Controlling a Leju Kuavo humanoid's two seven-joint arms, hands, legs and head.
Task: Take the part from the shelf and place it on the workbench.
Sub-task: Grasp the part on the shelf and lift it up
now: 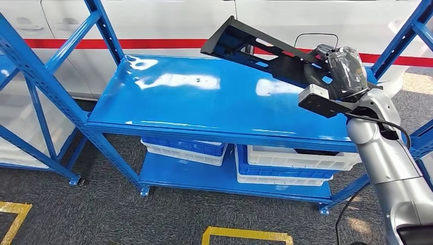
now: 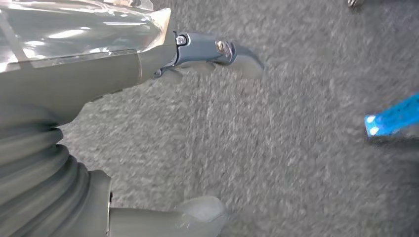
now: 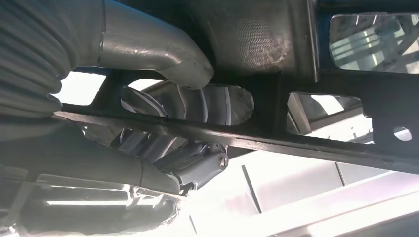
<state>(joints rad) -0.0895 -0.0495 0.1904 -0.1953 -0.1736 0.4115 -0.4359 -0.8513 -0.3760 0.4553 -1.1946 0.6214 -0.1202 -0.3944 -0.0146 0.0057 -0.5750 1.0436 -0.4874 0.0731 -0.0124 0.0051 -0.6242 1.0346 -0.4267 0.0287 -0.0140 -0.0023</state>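
Blue shelf [image 1: 204, 97] top glossy; grey carpet [image 1: 102, 214]; white car [image 1: 153, 20] behind.

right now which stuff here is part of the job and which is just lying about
Part of the job:
- black part, lifted clear of the shelf
- right hand gripping it
- blue shelf it came from

Just lying about:
- blue and white bins on the lower level
- white car behind
- yellow floor marking
- left hand, hanging over the carpet

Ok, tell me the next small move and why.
Probably carry the part back clear of the shelf: the right hand grips it raised above the shelf's top level, and the workbench isn't in view, so a turn likely follows.
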